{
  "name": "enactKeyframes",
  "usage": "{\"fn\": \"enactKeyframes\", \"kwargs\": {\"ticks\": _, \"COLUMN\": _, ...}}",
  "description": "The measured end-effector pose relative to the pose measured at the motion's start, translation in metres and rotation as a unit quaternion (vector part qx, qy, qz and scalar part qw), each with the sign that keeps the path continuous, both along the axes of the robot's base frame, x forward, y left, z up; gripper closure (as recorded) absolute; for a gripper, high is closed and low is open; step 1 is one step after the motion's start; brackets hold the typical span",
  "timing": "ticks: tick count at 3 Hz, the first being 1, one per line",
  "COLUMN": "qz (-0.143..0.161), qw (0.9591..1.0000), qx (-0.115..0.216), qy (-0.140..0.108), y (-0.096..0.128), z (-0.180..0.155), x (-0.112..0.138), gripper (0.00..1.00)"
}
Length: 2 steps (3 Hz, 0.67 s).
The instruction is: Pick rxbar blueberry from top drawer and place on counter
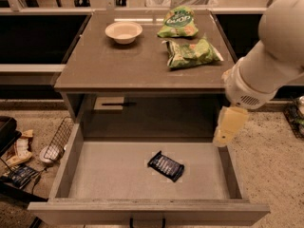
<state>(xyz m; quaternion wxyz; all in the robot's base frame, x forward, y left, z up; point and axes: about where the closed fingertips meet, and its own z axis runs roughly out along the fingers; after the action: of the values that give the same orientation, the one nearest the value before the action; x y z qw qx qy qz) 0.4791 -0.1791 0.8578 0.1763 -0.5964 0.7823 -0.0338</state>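
Note:
The rxbar blueberry [166,166], a small dark blue-black bar with pale lettering, lies flat on the grey floor of the open top drawer [95,175], right of the middle. The counter [118,63] is the grey-brown cabinet top behind the drawer. My white arm comes in from the upper right. The gripper [229,126], pale yellow, hangs over the drawer's right back corner, above and to the right of the bar, clear of it.
A cream bowl [123,32] and two green chip bags [179,23] [191,53] lie on the counter. A wire basket [59,139] and clutter [19,156] lie on the floor left of the drawer. The drawer's dark handle [146,221] is at the bottom edge.

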Motion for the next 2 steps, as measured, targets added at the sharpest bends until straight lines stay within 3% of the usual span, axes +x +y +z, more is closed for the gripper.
{"fn": "enactKeyframes", "kwargs": {"ticks": 1, "qz": -0.032, "qw": 0.9992, "qx": 0.005, "qy": 0.021, "y": 0.022, "z": -0.06, "x": 0.022, "gripper": 0.0}}
{"fn": "enactKeyframes", "kwargs": {"ticks": 2, "qz": -0.092, "qw": 0.9935, "qx": 0.002, "qy": 0.067, "y": 0.029, "z": -0.111, "x": 0.015, "gripper": 0.0}}
